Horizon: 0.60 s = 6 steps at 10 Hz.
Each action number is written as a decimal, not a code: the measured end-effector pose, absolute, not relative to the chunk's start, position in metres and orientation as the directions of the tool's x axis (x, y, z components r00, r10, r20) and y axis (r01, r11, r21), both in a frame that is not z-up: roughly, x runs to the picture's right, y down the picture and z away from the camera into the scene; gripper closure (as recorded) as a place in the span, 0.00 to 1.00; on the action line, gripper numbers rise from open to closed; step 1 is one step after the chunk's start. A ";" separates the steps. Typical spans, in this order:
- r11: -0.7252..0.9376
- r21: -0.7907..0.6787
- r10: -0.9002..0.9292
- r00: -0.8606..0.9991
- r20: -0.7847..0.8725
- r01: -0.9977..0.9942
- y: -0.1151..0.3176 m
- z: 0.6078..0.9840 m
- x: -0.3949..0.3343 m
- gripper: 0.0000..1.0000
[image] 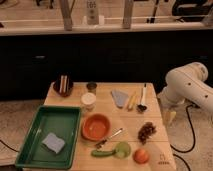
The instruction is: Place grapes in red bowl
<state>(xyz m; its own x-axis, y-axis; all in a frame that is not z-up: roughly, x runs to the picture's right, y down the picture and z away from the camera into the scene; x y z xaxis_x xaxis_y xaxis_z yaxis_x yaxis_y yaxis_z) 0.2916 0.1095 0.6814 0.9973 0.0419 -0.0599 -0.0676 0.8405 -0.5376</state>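
Our claw [169, 117] hangs just beside the counter's [106, 111] right edge; we cannot tell how open it is. The grapes [146, 132] lie right of the red bowl [96, 126], apart.

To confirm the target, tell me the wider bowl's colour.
Plain orange-red: the red bowl in the camera view; the gripper hangs beside the table's right edge.
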 end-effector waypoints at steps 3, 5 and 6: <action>0.840 -0.538 0.041 0.997 -0.059 -0.066 0.110 0.682 0.291 0.20; 0.836 -0.548 0.008 0.999 -0.044 -0.031 0.127 0.687 0.289 0.20; 0.832 -0.554 -0.008 0.999 -0.034 -0.012 0.141 0.694 0.287 0.20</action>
<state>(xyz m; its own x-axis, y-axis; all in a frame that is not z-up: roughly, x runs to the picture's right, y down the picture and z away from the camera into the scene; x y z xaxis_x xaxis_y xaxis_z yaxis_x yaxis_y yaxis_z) 0.2873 0.1413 0.6943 0.9994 -0.0083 -0.0345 -0.0122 0.8324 -0.5540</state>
